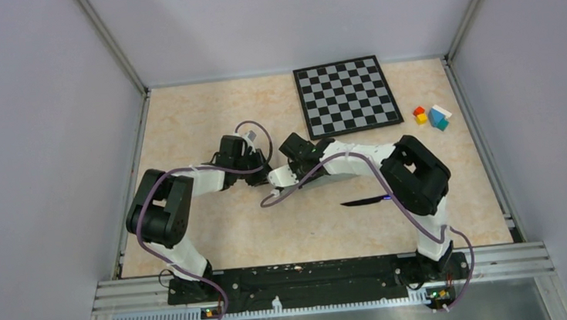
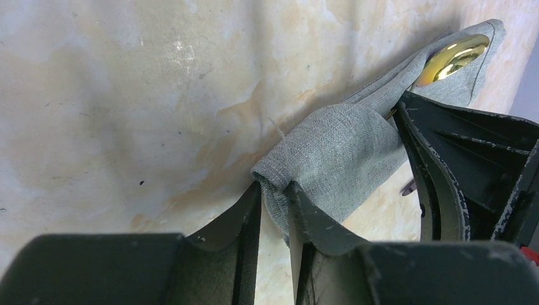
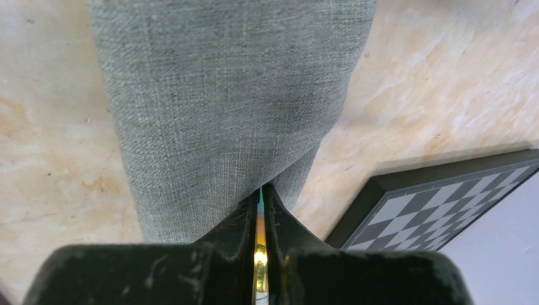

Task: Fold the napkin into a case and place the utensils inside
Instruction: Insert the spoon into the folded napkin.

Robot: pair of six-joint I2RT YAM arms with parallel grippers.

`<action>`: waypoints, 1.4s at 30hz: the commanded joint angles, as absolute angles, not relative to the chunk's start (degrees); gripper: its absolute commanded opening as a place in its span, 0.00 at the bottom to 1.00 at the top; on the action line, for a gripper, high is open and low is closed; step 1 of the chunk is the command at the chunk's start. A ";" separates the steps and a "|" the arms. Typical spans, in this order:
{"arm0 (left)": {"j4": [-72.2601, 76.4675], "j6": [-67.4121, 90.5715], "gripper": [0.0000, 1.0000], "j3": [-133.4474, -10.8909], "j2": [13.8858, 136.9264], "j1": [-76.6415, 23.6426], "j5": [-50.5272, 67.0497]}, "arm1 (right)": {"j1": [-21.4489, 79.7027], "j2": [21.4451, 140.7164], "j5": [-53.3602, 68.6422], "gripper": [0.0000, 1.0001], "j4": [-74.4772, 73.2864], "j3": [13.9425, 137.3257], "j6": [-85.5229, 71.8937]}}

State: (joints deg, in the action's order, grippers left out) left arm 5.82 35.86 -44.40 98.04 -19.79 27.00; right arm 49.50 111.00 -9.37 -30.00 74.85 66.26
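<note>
Grey-green cloth right in the thick of it: the napkin sits near the middle of the table, folded into a long narrow band, and from overhead both arms hide nearly all of it. The left gripper has a bunched corner fold of the cloth nipped between its fingers, the fabric puckering up right at the tips. At the band's other end the spoon shows its golden bowl, tucked in under a flap of cloth. The right gripper meets the band from the opposite side, fingers pressed tight together with only a thin shiny sliver between them. That sliver looks like the spoon's handle seen edge-on, and the cloth runs straight away from the tips. The knife, dark and slim, lies flat on the table right of the middle, toward the near edge. It is beside the right arm's elbow and clear of the napkin. The chessboard lies against the far edge, right of centre. The small coloured blocks sit just beside it, toward the right edge.
</note>
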 commanded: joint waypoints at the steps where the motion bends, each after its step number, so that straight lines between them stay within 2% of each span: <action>1: 4.74 34.22 0.28 -44.39 99.87 -20.28 24.13 | 50.45 112.52 -9.47 0.00 -29.14 78.22 62.09; 14: 5.09 34.41 0.27 -43.95 99.31 -20.45 24.29 | 50.44 113.59 -11.39 0.00 -30.25 79.88 58.06; 17: 5.10 34.45 0.28 -43.97 99.12 -20.52 24.31 | 50.45 113.03 -11.15 0.05 -30.11 79.67 57.86; 19: 4.94 34.18 0.30 -44.07 98.76 -20.52 24.47 | 50.45 112.17 -11.60 0.10 -29.72 79.09 57.68; 21: 4.55 33.88 0.32 -44.43 98.34 -20.52 24.54 | 50.49 110.32 -12.13 0.29 -27.81 77.48 57.64; 25: 3.69 33.31 0.35 -44.66 97.13 -20.43 24.45 | 50.61 105.62 -12.13 0.35 -26.84 75.40 57.65; 27: 3.72 33.41 0.36 -44.90 96.67 -20.47 24.92 | 50.99 103.31 -13.02 0.46 -28.16 75.32 57.20; 28: 3.59 33.54 0.37 -45.12 96.33 -20.43 25.29 | 51.24 101.98 -13.91 0.54 -29.38 75.42 56.64; 29: 3.48 33.64 0.39 -45.18 95.93 -20.47 25.64 | 51.44 100.58 -14.85 0.70 -30.74 75.57 55.77; 30: 3.32 33.78 0.39 -45.25 95.25 -20.41 25.87 | 51.57 98.58 -16.26 0.80 -31.52 75.43 54.53; 33: 2.58 33.84 0.42 -45.12 92.61 -20.46 26.00 | 51.44 89.18 -20.29 0.85 -31.43 71.46 48.98; 36: 1.46 33.73 0.48 -45.24 89.69 -20.48 26.50 | 51.42 79.08 -25.51 0.86 -24.91 62.85 39.48; 39: 0.26 33.68 0.55 -45.24 86.21 -20.47 26.41 | 50.37 70.86 -31.43 0.86 -19.11 55.92 18.38; 42: -3.99 34.00 0.65 -45.55 81.66 -20.47 24.73 | 47.12 63.13 -33.87 0.87 -27.23 53.50 -9.82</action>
